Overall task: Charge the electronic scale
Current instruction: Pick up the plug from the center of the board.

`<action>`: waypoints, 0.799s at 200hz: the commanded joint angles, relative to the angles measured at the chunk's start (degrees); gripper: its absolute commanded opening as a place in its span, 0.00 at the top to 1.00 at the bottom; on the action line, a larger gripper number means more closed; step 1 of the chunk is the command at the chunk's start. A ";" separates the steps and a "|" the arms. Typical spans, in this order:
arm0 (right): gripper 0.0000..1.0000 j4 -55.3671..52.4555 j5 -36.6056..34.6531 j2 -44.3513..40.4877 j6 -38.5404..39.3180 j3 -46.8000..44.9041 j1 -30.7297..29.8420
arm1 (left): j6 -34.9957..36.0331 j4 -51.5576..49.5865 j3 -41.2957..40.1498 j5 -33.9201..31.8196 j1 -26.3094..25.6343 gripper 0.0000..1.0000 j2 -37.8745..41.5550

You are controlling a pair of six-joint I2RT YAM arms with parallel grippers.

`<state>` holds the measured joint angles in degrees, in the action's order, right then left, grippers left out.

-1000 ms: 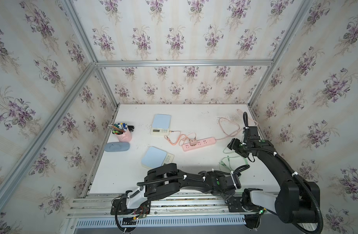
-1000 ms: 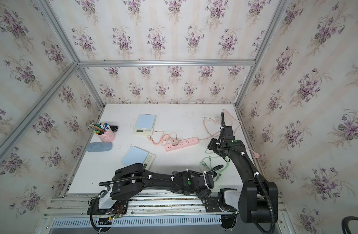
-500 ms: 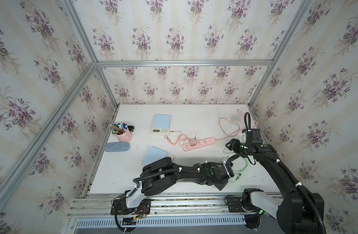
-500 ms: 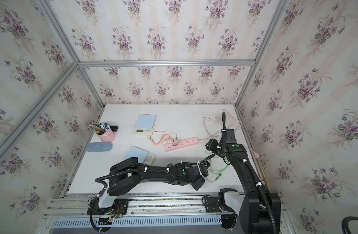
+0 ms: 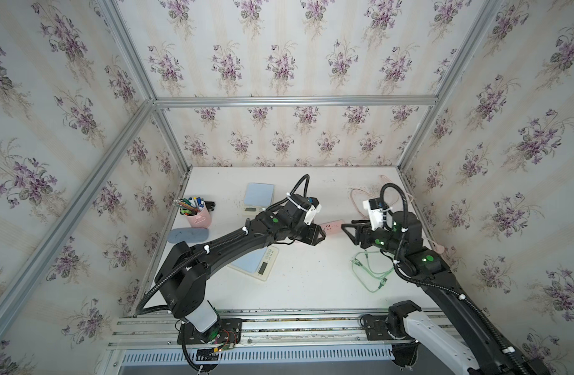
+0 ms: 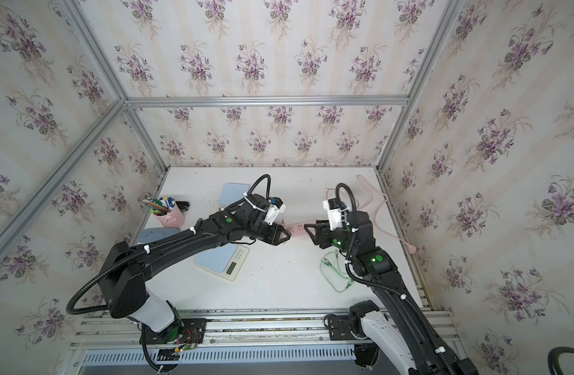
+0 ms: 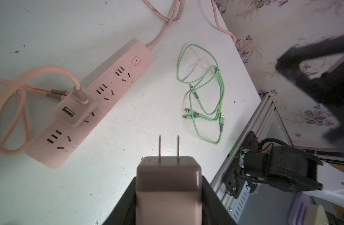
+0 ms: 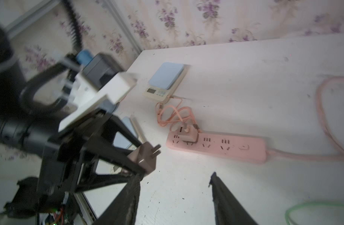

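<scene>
Your L gripper is clamping a taupe charger adapter, prongs out, near the pink power strip, w/ the near scale lying under that arm, while your R gripper is hanging open, empty.

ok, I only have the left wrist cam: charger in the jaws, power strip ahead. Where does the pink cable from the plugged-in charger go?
Observer: To the far scale; it looks plugged into its side.
Operator: Is there another scale?
Observer: Yes, a near scale lies partly under the left arm; no cable shows at it.
Operator: Right gripper?
Observer: The right gripper is open and empty, facing the charger in the left gripper.
</scene>
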<state>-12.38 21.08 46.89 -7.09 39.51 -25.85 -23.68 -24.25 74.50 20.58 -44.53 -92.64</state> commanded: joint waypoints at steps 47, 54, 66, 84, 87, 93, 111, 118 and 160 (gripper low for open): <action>0.33 7.39 -11.66 6.79 42.75 2.13 -16.52 | 7.28 -12.04 3.29 17.03 9.06 0.75 0.79; 0.32 7.11 -12.02 7.08 45.04 2.47 -16.50 | 7.91 -12.75 3.27 17.57 9.27 0.75 0.79; 0.31 6.31 -12.00 7.52 49.26 3.05 -16.52 | 8.79 -13.91 3.28 18.91 9.55 0.75 0.59; 0.31 4.39 -11.35 8.48 53.98 4.35 -16.77 | 10.28 -15.69 3.20 20.53 9.64 0.75 0.53; 0.31 3.91 -11.01 8.62 54.53 4.62 -16.88 | 10.46 -16.03 3.20 20.64 9.64 0.75 0.53; 0.31 3.25 -10.47 8.98 55.46 5.12 -17.10 | 10.77 -16.58 3.12 20.80 9.62 0.75 0.57; 0.31 1.81 -9.77 10.21 57.61 6.23 -18.84 | 11.31 -17.37 2.72 21.74 9.62 0.75 1.14; 0.31 1.25 -10.03 10.69 58.28 6.58 -19.73 | 11.29 -17.47 2.52 22.07 9.64 0.75 1.36; 0.31 -2.49 -14.90 15.14 62.04 9.38 -25.49 | 11.56 -18.28 2.09 24.62 9.83 0.75 2.39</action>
<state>-12.12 8.49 60.16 50.17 47.29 -49.39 -13.65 -41.41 76.73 41.98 -34.85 -90.83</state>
